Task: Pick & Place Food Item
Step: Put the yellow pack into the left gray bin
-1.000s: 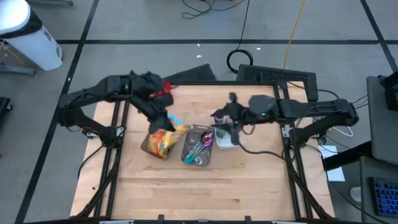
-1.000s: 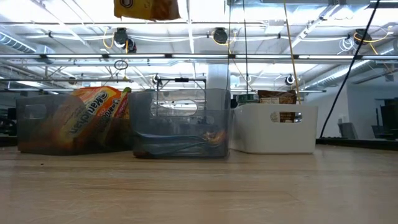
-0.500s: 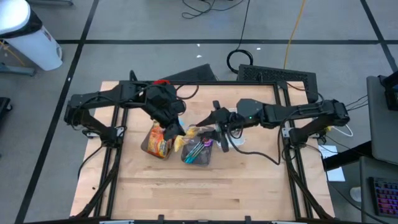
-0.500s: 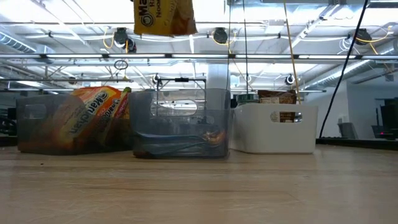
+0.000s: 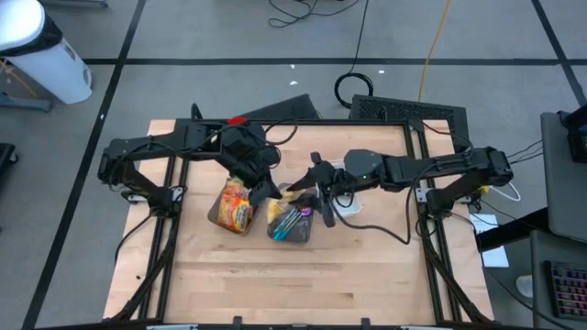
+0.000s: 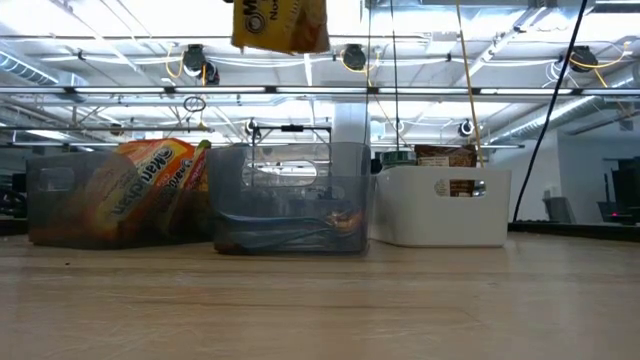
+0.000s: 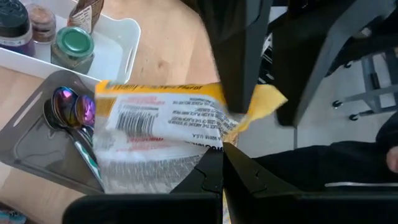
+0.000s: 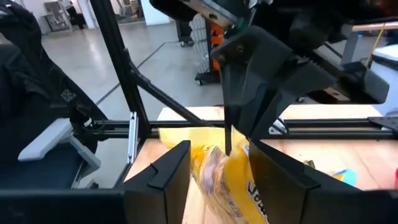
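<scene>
Both arms slid closer over the clear bin (image 5: 292, 223) of spoons.
Left gripper (image 5: 267, 191), pinched tight, holds one yellow noodle pack (image 5: 295, 194) above it; right gripper (image 5: 321, 191) is half open around the pack.

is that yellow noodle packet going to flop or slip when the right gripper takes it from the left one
Probably floppy: the yellow noodle packet hangs pinched by one edge in the left gripper. Its glossy wrapper may slip. It looks light, held high over the bins. The right gripper straddles it, jaws apart.
</scene>
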